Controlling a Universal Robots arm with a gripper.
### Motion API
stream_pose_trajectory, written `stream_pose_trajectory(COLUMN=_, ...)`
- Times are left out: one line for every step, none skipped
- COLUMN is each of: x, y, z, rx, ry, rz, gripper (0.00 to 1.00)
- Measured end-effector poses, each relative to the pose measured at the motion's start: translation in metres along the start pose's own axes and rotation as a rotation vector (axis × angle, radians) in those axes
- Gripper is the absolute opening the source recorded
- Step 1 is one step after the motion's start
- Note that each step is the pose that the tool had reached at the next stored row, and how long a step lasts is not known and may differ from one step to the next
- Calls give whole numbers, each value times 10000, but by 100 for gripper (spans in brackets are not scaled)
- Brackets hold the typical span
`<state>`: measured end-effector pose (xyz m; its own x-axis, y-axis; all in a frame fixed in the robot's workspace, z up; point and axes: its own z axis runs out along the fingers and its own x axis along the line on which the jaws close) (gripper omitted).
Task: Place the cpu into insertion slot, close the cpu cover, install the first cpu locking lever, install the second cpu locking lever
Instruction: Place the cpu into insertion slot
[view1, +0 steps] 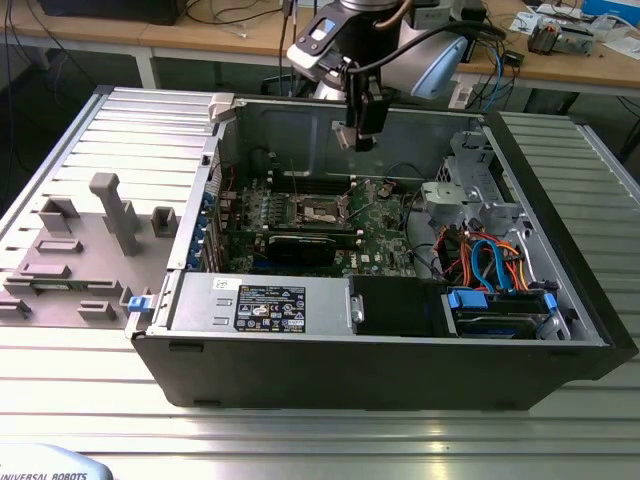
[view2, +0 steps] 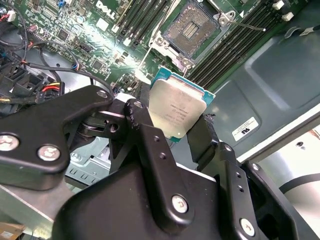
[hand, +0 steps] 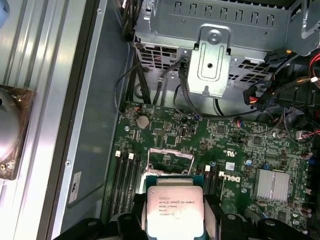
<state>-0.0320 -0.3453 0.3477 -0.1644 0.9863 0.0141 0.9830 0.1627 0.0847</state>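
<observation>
My gripper (view1: 358, 135) hangs above the open computer case, over the back part of the motherboard. It is shut on the cpu (view2: 176, 107), a square silver-topped chip with a green edge, clamped between the black fingers (view2: 145, 135). The first wrist view has the cpu (hand: 174, 210) held above the board. Below it lies the insertion slot (view2: 192, 27), dark, uncovered and silver-rimmed; in the exterior view the insertion slot (view1: 318, 210) sits mid-board. The cpu cover (hand: 170, 151) stands raised as a thin silver frame. A thin wire locking lever (view2: 247, 25) sticks out beside the socket.
Memory slots (view2: 145, 20) flank the socket. A black graphics card (view1: 300, 248) and a labelled power supply (view1: 260, 300) lie toward the front of the case. A metal drive cage (hand: 212, 65) and coloured cables (view1: 490, 260) fill the exterior view's right. Grey fixtures (view1: 115, 210) stand outside the case.
</observation>
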Motion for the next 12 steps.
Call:
stream_pose_trajectory(x=1, y=-11, z=3, rx=-1, ry=0, rz=-2, gripper=54)
stream_pose_trajectory(x=3, y=-18, z=4, rx=-1, ry=0, rz=-2, gripper=54)
stream_pose_trajectory(x=4, y=-23, z=8, rx=-1, ry=1, rz=-2, gripper=54)
stream_pose_trajectory(x=4, y=-30, z=15, rx=-1, ry=1, rz=-1, gripper=54)
stream_pose_trajectory(x=5, y=-36, z=26, rx=0, ry=0, rz=-1, gripper=54)
stream_pose_trajectory(x=6, y=-43, z=47, rx=0, ry=0, rz=-2, gripper=54)
stream_pose_trajectory(x=6, y=-47, z=60, rx=0, ry=0, rz=5, gripper=54)
stream_pose_trajectory(x=6, y=-49, z=70, rx=0, ry=-2, rz=25, gripper=54)
stream_pose_trajectory(x=6, y=-51, z=80, rx=-1, ry=-8, rz=92, gripper=54)
stream_pose_trajectory(x=6, y=-52, z=89, rx=-2, ry=-16, rz=187, gripper=54)
stream_pose_trajectory(x=6, y=-53, z=99, rx=-3, ry=-29, rz=330, gripper=54)
stream_pose_trajectory(x=6, y=-55, z=105, rx=-5, ry=-39, rz=449, gripper=54)
